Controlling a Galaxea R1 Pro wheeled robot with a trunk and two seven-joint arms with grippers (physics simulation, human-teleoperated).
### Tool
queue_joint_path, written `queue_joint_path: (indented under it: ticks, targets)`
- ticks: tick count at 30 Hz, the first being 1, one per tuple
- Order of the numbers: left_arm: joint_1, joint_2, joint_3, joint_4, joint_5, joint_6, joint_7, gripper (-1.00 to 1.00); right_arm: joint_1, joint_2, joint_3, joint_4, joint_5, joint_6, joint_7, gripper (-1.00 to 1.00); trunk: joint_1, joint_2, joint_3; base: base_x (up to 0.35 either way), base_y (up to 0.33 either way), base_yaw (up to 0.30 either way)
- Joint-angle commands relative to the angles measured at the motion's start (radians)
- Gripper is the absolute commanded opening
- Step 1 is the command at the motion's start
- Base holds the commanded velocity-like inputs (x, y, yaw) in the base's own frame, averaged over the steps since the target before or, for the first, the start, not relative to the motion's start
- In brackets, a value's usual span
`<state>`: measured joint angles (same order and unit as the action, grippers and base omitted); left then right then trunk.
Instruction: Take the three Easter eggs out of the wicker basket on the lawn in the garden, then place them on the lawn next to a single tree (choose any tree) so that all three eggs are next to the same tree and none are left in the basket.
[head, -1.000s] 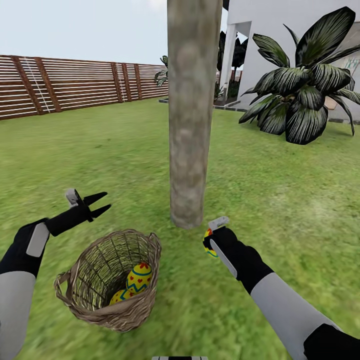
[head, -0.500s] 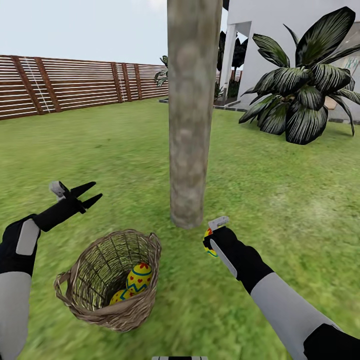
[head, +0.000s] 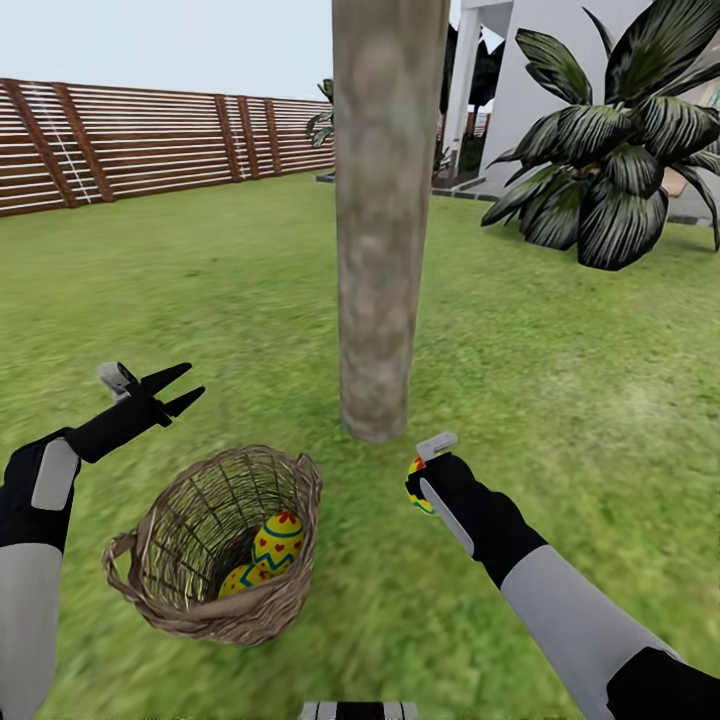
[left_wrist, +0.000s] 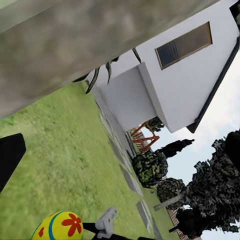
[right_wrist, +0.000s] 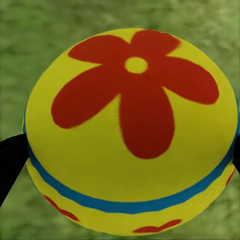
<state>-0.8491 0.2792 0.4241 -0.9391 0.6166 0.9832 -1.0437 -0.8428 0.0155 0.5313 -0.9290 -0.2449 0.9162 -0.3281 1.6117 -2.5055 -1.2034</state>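
The wicker basket (head: 300, 478) lies tilted on the lawn (head: 560, 400), just left of the tree (head: 385, 220). Two Easter eggs (head: 278, 540) (head: 238, 581), yellow with red and blue marks, rest inside it. My right gripper (head: 414, 490) hovers low over the grass near the trunk's base, shut on the third egg (head: 413, 467). In the right wrist view this egg (right_wrist: 130, 135) shows a red flower, with a dark finger (right_wrist: 9, 162) at its side. My left gripper (head: 195, 381) is open and holds nothing, above and left of the basket. The left wrist view shows the trunk (left_wrist: 75, 50) and the held egg (left_wrist: 60, 227).
A palm-like plant (head: 610, 170) with dark striped leaves stands at the back right before the white house (head: 540, 60). The brown slatted fence (head: 130, 140) runs along the back left. Open grass stretches to the right of the trunk and behind it.
My left arm rose and moved left, away from the basket, then held still. The head view has since shifted slightly. The right gripper with its egg has not moved.
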Motion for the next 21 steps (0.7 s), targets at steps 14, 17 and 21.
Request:
queue_joint_path:
  ticks: [14,17,21]
  targets:
    - [-0.001,0.0,0.001,0.0,0.0,0.005,-0.002,1.0,0.0,0.0,0.003,-0.001,-0.01,0.003,-0.009,-1.0,0.006,-0.004,-0.055,0.0,0.0,0.0]
    - [-0.001,0.0,0.001,0.0,0.0,0.005,-0.002,1.0,0.0,0.0,0.003,-0.001,-0.01,0.003,-0.01,-1.0,0.007,-0.004,-0.067,0.0,0.0,0.0]
    - [-0.001,0.0,0.001,0.0,0.0,0.005,-0.002,1.0,0.001,0.0,0.004,-0.001,-0.01,0.003,-0.009,-1.0,0.009,-0.005,-0.082,0.0,0.0,0.0]
